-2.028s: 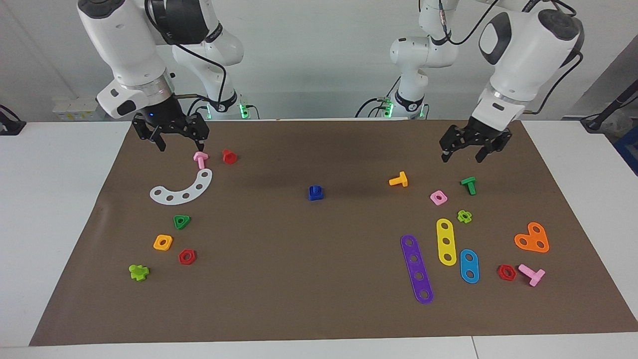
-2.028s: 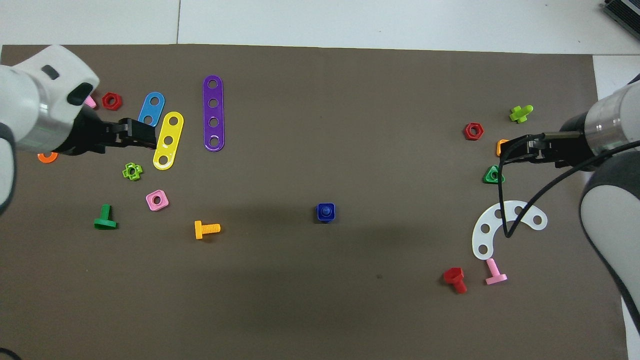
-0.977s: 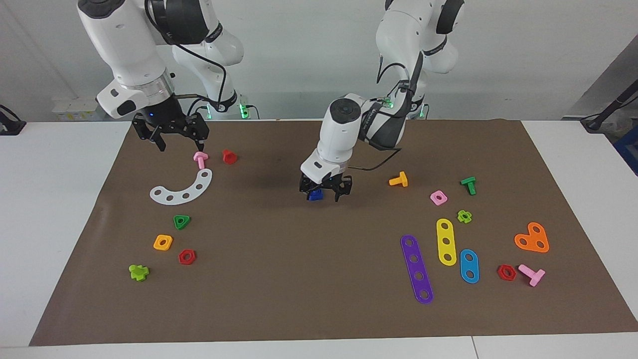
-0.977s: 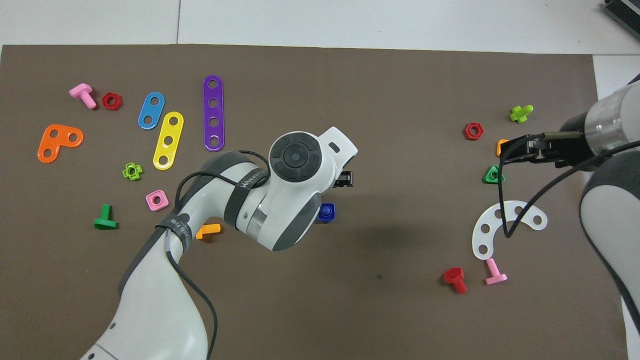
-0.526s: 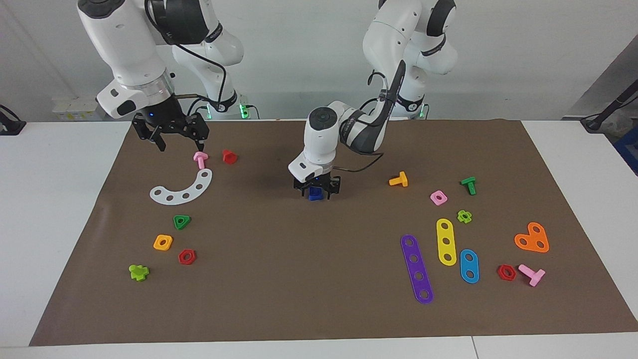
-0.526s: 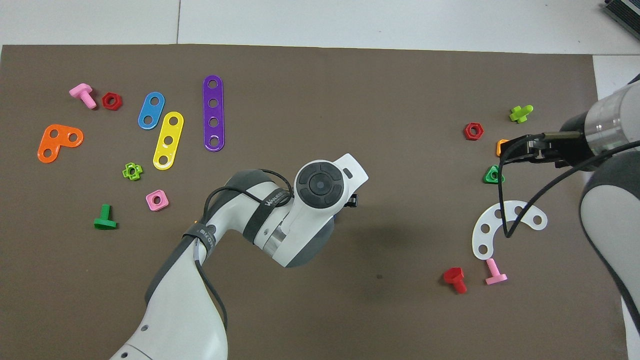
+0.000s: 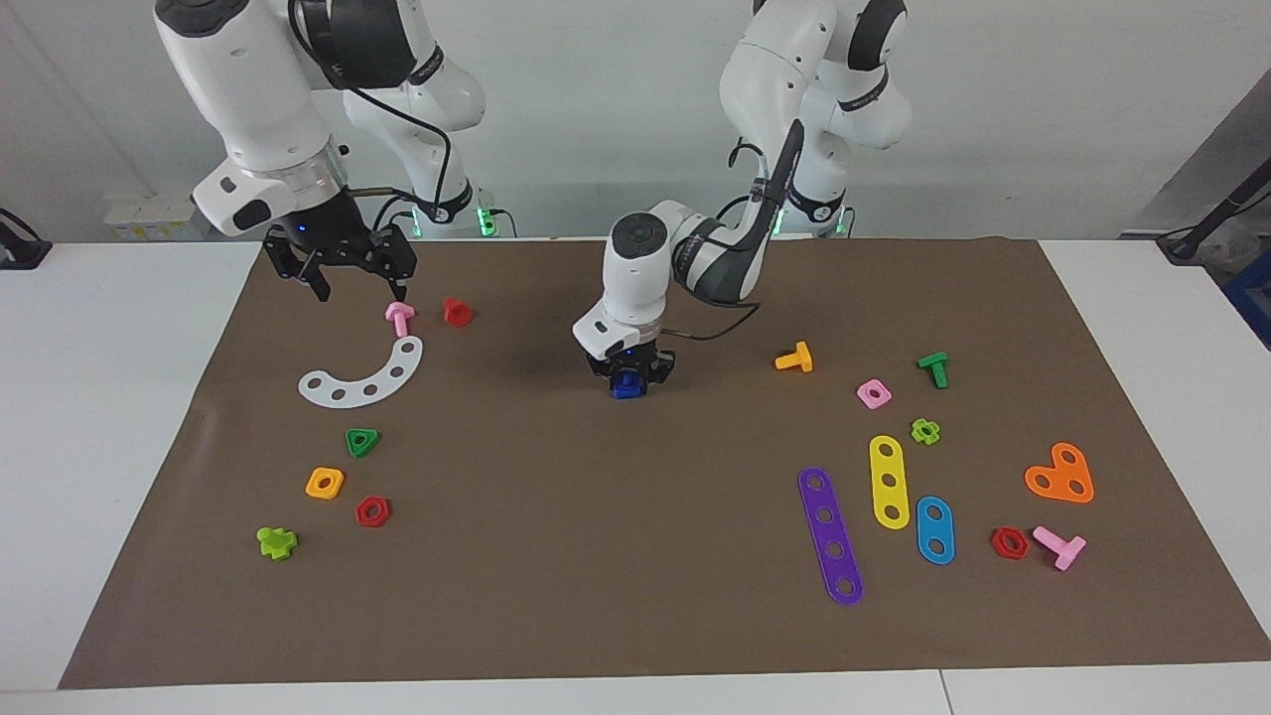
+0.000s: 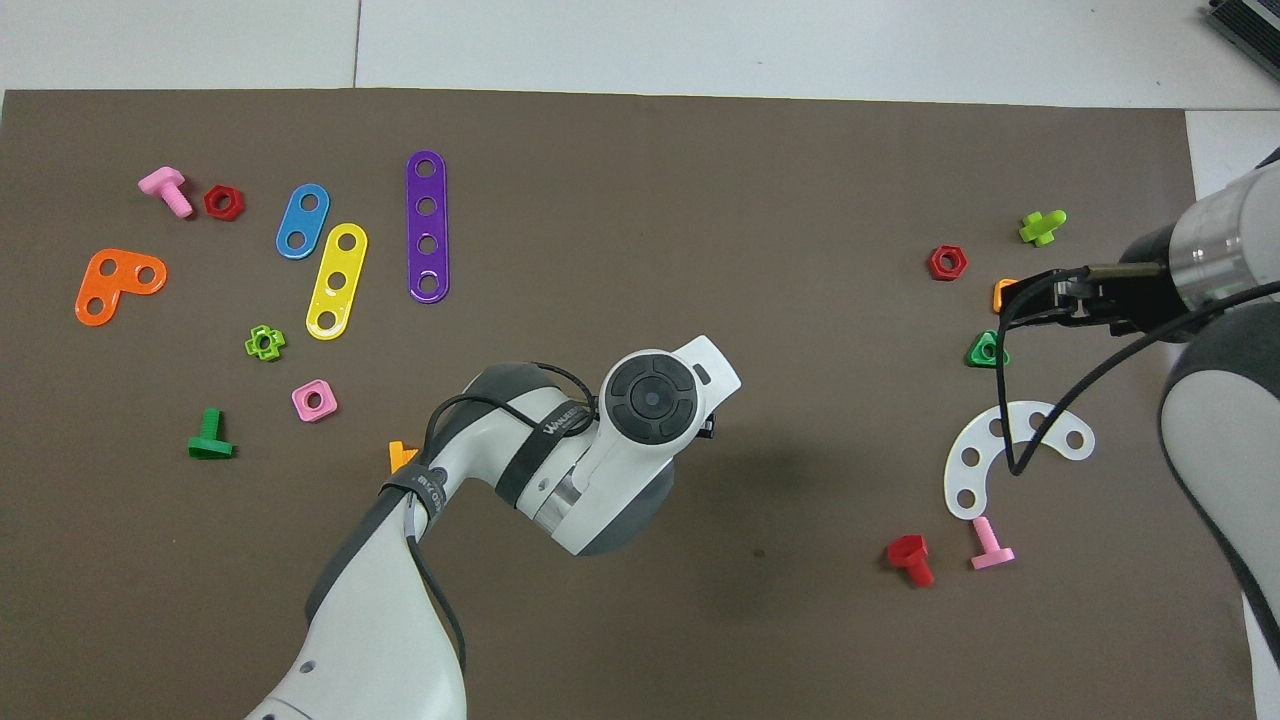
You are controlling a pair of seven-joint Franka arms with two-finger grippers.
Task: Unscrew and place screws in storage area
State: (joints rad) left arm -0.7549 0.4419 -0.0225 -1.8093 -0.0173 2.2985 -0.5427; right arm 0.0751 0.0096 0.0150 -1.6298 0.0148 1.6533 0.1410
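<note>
- Your left tool is down at the centre of the facing frame, on the blue piece in the middle of the brown mat.
- Its fingers are closing around that piece, not yet gripping the blue screw there; the screw itself is mostly hidden by the fingers.
- In the overhead frame the left arm's wrist covers the blue piece and the tool completely.
- Your right tool hangs open at the upper left of the facing frame, over the mat edge just above the pink screw; that arm is waiting.
- In the overhead frame the right tool shows at the right edge, over the orange nut.
- The storage area is the bare patch of mat at the lower left of the facing frame, among the green nut, the orange nut and the red nut. It lies well apart from the blue piece.
- A white arc lies between the pink screw and the green nut.
- The purple strip, yellow strip and orange plate lie at the lower right of the facing frame, on the desk mat.
</note>
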